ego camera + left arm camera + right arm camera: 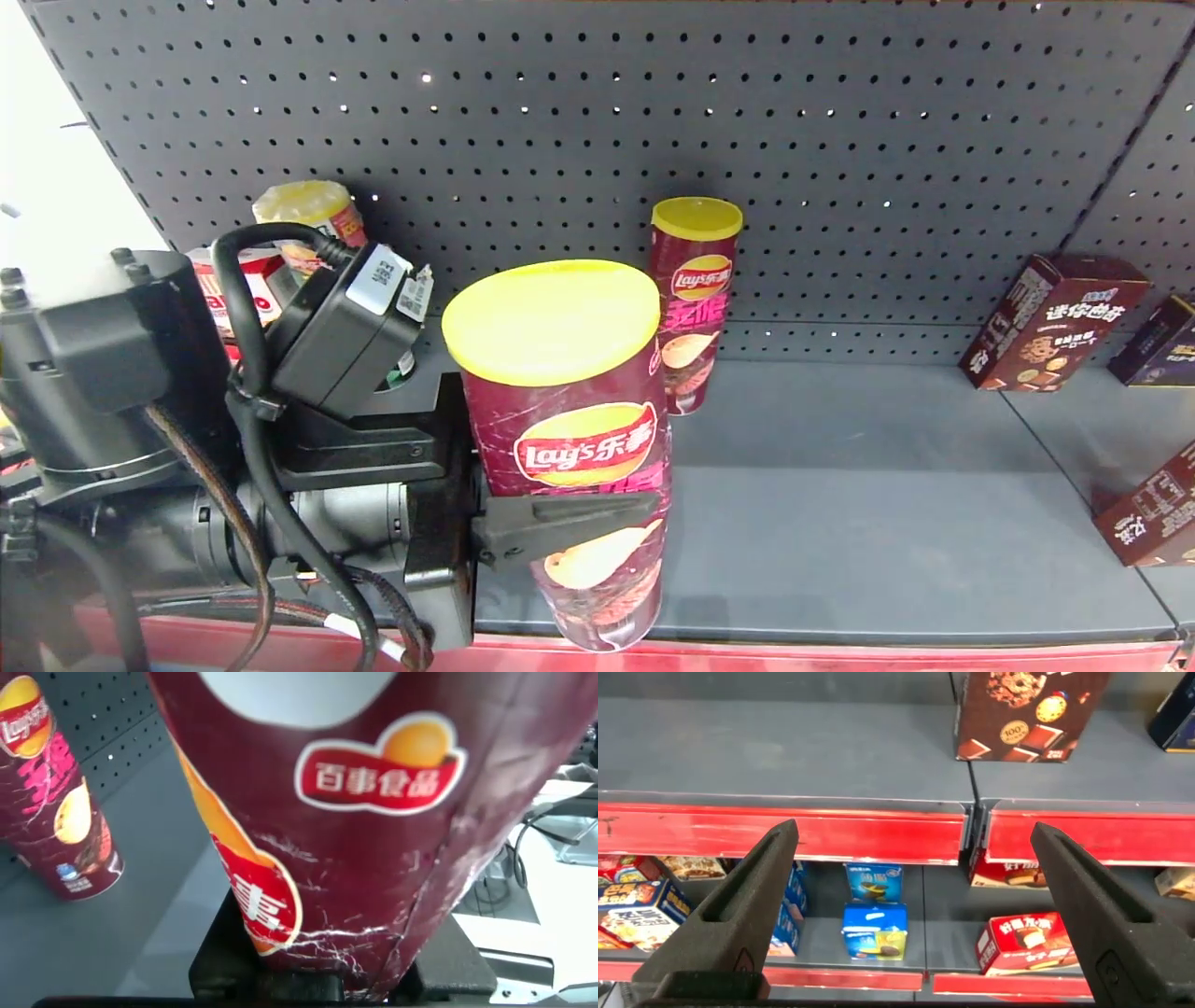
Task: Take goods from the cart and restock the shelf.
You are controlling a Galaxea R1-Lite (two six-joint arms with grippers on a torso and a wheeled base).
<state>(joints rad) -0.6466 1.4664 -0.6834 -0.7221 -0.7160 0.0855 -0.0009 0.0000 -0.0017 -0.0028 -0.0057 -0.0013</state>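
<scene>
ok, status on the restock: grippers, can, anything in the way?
Left gripper shut on chip can, upright at the shelf front edge. Right gripper open, holding nothing. Farther back, second chip can stands by the pegboard.

held can cropped, near brown box cropped

A brown chocolate box stands upright at the back right of the shelf, a dark box just beside it. Another brown box lies at the right edge. Blue boxes and a red box stand on the lower tier.
</scene>
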